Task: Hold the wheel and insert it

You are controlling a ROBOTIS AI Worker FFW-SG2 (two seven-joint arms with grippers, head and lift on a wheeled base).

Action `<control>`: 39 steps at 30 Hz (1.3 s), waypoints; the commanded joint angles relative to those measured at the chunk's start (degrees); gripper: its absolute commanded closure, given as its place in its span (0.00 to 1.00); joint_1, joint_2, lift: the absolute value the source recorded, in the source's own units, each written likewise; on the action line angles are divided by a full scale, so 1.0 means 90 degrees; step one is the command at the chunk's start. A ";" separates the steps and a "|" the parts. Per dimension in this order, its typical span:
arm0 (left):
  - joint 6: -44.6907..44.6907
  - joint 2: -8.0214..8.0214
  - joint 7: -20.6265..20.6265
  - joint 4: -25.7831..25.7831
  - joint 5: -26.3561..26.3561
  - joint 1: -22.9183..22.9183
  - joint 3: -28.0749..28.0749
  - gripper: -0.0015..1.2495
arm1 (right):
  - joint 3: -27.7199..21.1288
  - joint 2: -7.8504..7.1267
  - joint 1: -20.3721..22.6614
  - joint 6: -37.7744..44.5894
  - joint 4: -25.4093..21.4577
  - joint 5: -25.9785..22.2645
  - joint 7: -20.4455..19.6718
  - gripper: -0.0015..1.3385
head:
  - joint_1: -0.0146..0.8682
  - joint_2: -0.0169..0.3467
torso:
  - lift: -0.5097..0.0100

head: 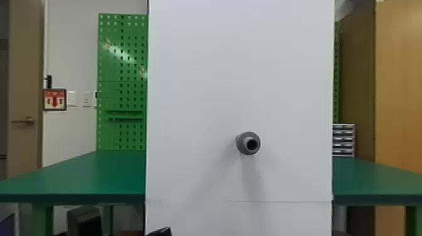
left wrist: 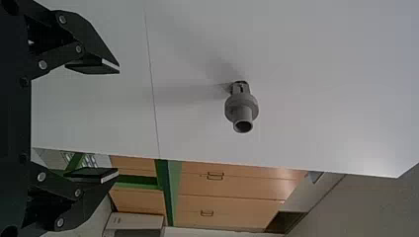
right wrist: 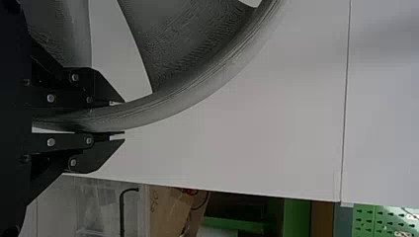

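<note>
The right gripper (right wrist: 122,118) pinches the wheel (right wrist: 197,89) by its rim, on the near side of the white panel (head: 201,78), probably leaving the hub free for the peg (head: 241,145) jutting nearward. The left gripper (left wrist: 118,121) stands wide. The panel's left and right edges lie well apart from the peg, likely room enough.

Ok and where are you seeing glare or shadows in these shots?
Head view: a pale diagonal glare streak on the green pegboard, and faint shadows fanning down the white panel below the grey peg. Left wrist view: a soft bright patch near the panel's corner, shadows trailing from the peg. Right wrist view: no strong glare on the grey wheel.
</note>
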 commanded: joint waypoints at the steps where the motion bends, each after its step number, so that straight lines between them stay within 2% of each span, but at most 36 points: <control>1: 0.0000 0.0000 0.0000 0.0000 0.0000 0.0015 0.0003 0.40 | -0.0017 -0.0001 0.0007 -0.0017 0.0000 0.0000 0.0000 0.75 | 0.02 0.09 | 0.04; 8: 0.0000 0.0010 0.0000 -0.0010 0.0000 -0.0024 -0.0026 0.40 | 0.0022 -0.0069 -0.0012 -0.0007 0.0000 -0.0058 0.0000 0.75 | 0.02 0.09 | 0.04; 39: -0.0010 0.0010 0.0000 -0.0010 0.0000 -0.0015 -0.0026 0.40 | -0.0027 -0.0030 0.0017 -0.0017 0.0000 -0.0010 0.0000 0.75 | 0.02 0.09 | 0.04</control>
